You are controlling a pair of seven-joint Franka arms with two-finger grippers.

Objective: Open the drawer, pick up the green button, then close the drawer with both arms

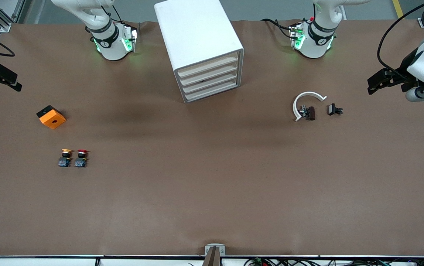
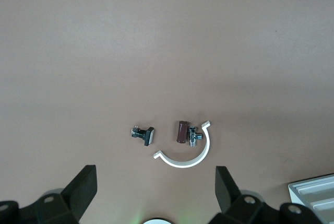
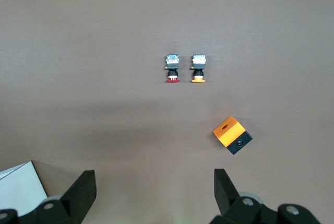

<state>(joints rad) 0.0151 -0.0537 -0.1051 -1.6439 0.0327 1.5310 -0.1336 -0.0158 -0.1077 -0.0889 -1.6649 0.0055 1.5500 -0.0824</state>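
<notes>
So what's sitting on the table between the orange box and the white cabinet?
Nothing: in the front view, only bare brown table runs from the orange box to the white cabinet.

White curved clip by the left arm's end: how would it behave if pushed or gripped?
The white curved clip lies flat, so it would probably slide or spin, not roll. It looks thin and open-ended, so it may flex if squeezed. Probably light.

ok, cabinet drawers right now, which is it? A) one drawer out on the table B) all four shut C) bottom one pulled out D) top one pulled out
B: the cabinet shows all four cream drawer fronts flush in its face, none pulled out. The left gripper and right gripper are open, over the table's two ends, away from it.
</notes>
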